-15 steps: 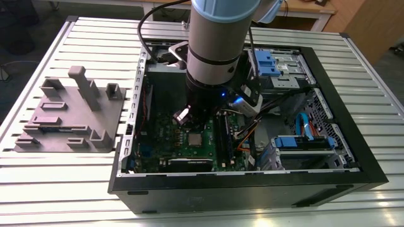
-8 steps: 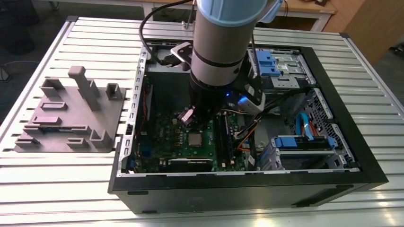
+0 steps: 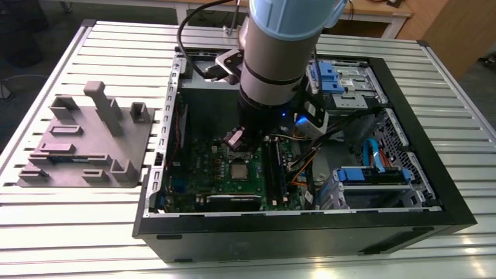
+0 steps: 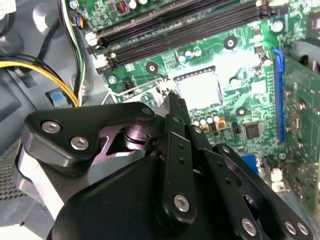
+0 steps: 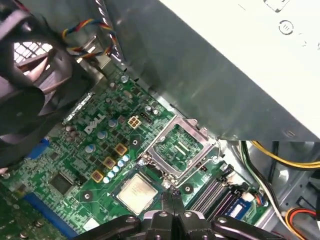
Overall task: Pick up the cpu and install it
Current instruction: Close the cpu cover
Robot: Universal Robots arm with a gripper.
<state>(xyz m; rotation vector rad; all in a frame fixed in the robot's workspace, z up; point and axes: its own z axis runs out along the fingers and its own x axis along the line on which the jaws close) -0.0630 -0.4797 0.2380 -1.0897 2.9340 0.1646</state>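
Cpu [image 5: 137,192] seated in socket, load frame [image 5: 176,148] open. Gripper [image 5: 172,197] fingers clenched, empty, hovering beside it; descending could scrape the chip.

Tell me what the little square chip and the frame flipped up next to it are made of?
The cpu looks topped with dull silver-grey metal, since it has a soft sheen; its thin pale rim may be something else. The open socket frame looks like bare shiny metal, thin and bright at its edges. Both sit on a green board, probably a glossy coated plastic-like sheet.
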